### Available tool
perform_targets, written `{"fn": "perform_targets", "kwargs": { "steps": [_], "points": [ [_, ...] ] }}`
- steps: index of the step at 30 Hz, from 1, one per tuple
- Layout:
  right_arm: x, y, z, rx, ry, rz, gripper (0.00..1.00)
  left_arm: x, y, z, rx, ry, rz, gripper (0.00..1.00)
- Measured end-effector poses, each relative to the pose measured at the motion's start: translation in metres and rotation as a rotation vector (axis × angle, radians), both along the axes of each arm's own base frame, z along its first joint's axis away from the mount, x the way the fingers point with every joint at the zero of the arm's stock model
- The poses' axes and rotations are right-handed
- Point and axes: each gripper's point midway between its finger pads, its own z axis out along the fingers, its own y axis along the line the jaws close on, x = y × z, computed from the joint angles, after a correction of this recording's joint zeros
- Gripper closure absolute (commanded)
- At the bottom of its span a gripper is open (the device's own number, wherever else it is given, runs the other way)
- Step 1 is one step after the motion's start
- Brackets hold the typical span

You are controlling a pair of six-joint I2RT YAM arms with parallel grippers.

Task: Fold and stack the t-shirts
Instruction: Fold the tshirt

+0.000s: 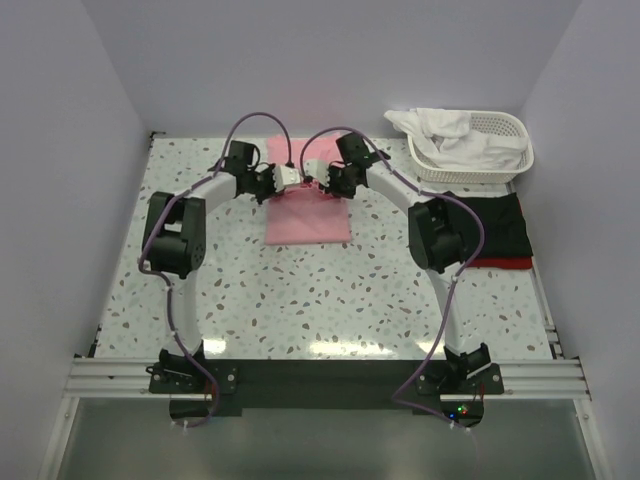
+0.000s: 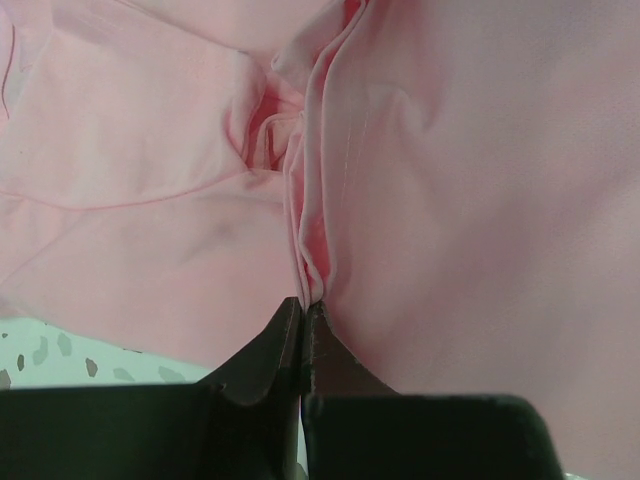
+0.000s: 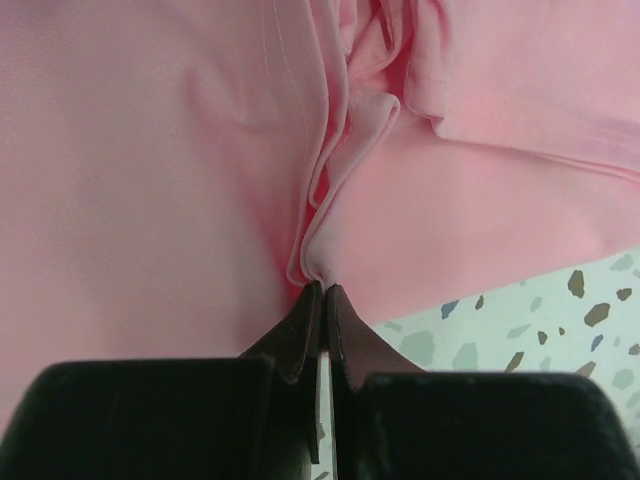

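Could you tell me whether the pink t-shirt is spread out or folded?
Partly folded: the pink t-shirt is a compact rectangle, and the left gripper and right gripper each pinch doubled layers.

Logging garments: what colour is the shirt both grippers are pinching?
Light pink t-shirt, clearest in the left wrist view.

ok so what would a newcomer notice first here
The light pink t-shirt mid-table, with the left tool and right tool each shut on a pinched fold of it. Next, at the far right, the white basket holding crumpled white cloth, and a folded black t-shirt on a red t-shirt just nearer.
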Motion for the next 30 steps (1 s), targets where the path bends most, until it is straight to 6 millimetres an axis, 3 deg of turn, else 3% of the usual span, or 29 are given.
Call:
{"fn": "perform_targets", "kwargs": {
  "steps": [1, 2, 4, 5, 10, 14, 18, 23, 28, 30],
  "points": [
    [0.003, -0.001, 0.000, -0.001, -0.008, -0.006, 1.00, 0.002, 0.000, -0.001, -0.001, 0.000, 0.006, 0.98],
    [0.006, -0.002, 0.000, -0.006, -0.018, -0.012, 0.84, 0.004, 0.000, -0.001, -0.004, -0.002, 0.014, 0.90],
    [0.011, -0.005, 0.002, -0.011, -0.037, -0.033, 0.67, 0.011, 0.000, 0.000, -0.010, -0.009, 0.035, 0.80],
    [0.015, -0.006, 0.004, -0.015, -0.049, -0.046, 0.55, 0.015, 0.000, 0.001, -0.011, -0.013, 0.048, 0.69],
    [0.035, -0.012, 0.023, -0.015, -0.123, -0.140, 0.38, 0.036, 0.010, 0.013, -0.042, -0.007, 0.174, 0.58],
    [0.035, -0.017, 0.037, 0.002, -0.120, -0.208, 0.39, 0.049, 0.027, 0.033, -0.088, 0.003, 0.295, 0.56],
    [0.015, -0.019, 0.059, 0.042, -0.061, -0.236, 0.47, 0.033, 0.034, 0.051, -0.137, 0.064, 0.344, 0.57],
    [-0.028, -0.013, 0.076, 0.110, 0.101, -0.239, 0.69, -0.024, 0.014, 0.060, -0.197, 0.209, 0.303, 0.64],
    [-0.068, -0.003, 0.055, 0.155, 0.345, -0.302, 0.73, -0.074, -0.017, 0.040, -0.255, 0.450, 0.278, 0.70],
    [-0.082, 0.001, 0.046, 0.170, 0.436, -0.332, 0.70, -0.088, -0.023, 0.036, -0.286, 0.544, 0.284, 0.70]
  ]
}}
